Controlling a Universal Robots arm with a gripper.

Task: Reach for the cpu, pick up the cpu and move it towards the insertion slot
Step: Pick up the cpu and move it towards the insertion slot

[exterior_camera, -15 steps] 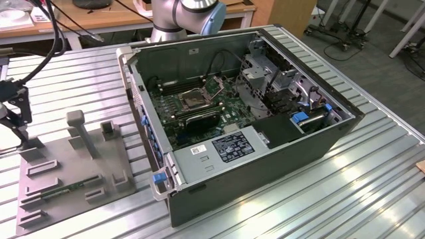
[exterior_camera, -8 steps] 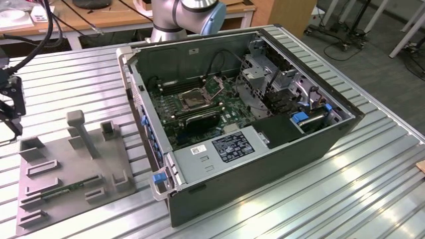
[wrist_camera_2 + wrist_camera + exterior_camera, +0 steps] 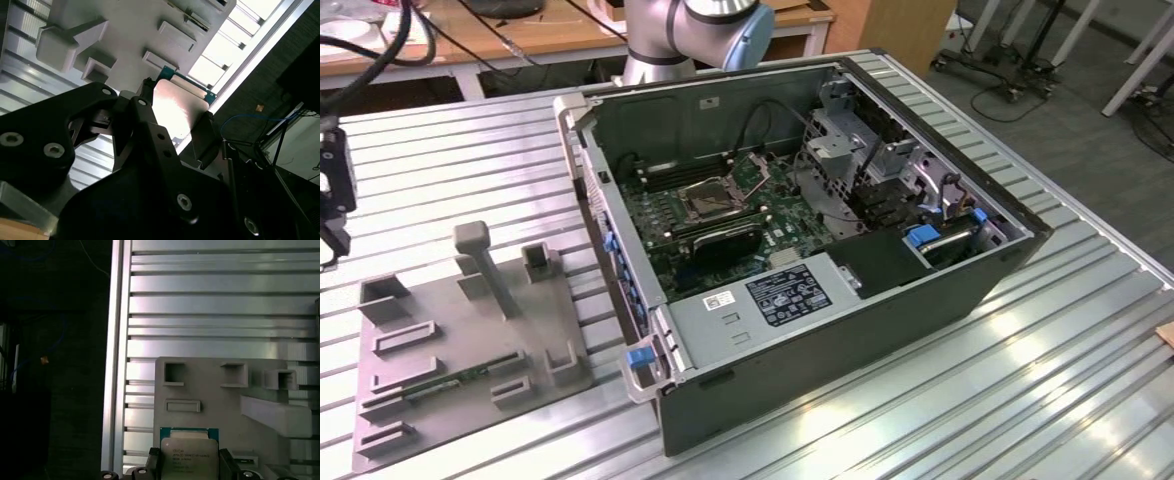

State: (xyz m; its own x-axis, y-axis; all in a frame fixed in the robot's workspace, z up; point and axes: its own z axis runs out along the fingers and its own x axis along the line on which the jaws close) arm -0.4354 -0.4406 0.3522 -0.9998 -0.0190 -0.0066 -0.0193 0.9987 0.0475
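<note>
Near the grey tray (image 3: pixel 210 395), off the table (image 3: pixel 200 305), the fingers (image 3: pixel 226 462) clamp the cpu (image 3: pixel 190 455) by two opposite edges.

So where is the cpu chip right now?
In both wrist views the cpu sits between the fingers of the robot's hand, near the edge of the grey plastic tray, which lies at the exterior view's left of the open computer case.

Silvery cpu (image 3: pixel 182 102) tight between black fingers of the gripper (image 3: pixel 173 106), grey tray (image 3: pixel 125 30) behind.
</note>
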